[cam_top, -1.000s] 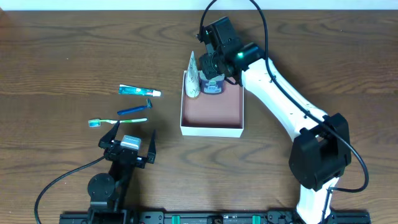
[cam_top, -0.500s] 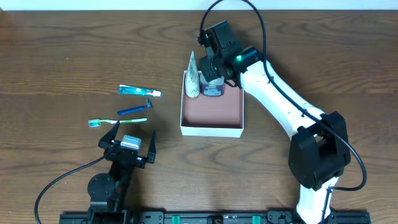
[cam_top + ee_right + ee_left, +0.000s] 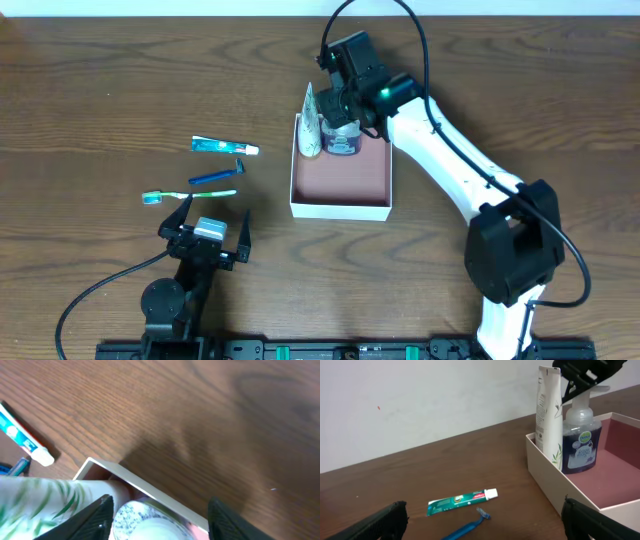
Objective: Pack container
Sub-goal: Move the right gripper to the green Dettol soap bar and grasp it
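The container (image 3: 340, 208) is a square white box with a pink inside, at the table's middle. A white tube (image 3: 311, 122) stands in its far left corner, with a blue soap pump bottle (image 3: 343, 142) upright beside it. My right gripper (image 3: 341, 108) hangs just above the bottle. In the right wrist view its fingers (image 3: 157, 512) are spread on either side of the pump head (image 3: 150, 522). My left gripper (image 3: 212, 222) is open and empty near the front left. The left wrist view shows the container (image 3: 545, 477), tube (image 3: 549, 415) and bottle (image 3: 579, 442).
A green toothpaste tube (image 3: 224, 146), a blue razor (image 3: 216, 177) and a toothbrush (image 3: 188, 195) lie on the wood left of the container. The toothpaste (image 3: 462, 500) and razor (image 3: 470, 527) show ahead of my left gripper. The container's near half is bare.
My right gripper has stayed over the soap bottle, which stands in the container's far corner. The left arm has not moved.
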Available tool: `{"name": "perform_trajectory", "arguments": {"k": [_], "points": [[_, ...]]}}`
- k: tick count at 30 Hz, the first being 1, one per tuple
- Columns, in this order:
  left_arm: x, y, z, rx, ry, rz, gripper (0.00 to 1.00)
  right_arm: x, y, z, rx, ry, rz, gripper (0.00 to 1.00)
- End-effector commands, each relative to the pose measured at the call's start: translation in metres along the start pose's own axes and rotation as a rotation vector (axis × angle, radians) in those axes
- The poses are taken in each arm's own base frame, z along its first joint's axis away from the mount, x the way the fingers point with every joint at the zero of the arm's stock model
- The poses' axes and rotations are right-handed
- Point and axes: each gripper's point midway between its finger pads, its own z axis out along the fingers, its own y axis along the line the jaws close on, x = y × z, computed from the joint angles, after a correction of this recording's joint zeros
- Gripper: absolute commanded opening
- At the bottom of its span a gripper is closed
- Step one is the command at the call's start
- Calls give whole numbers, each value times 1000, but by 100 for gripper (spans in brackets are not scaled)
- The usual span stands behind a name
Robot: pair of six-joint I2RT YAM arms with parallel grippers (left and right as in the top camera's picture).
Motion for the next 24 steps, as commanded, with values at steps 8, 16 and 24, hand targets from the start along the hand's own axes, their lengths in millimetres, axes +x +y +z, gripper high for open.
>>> {"name": "perform_trajectory", "arguments": {"k": [8, 16, 24], "points": [[15, -4, 1, 18, 42, -18, 98, -55, -76, -176, 105, -231, 149, 83], [15, -4, 1, 18, 42, -18, 98, 53, -172, -229, 292, 45, 539, 98], [15, -4, 1, 18, 42, -18, 98, 158, -214, -183, 402, 262, 967, 99]]}}
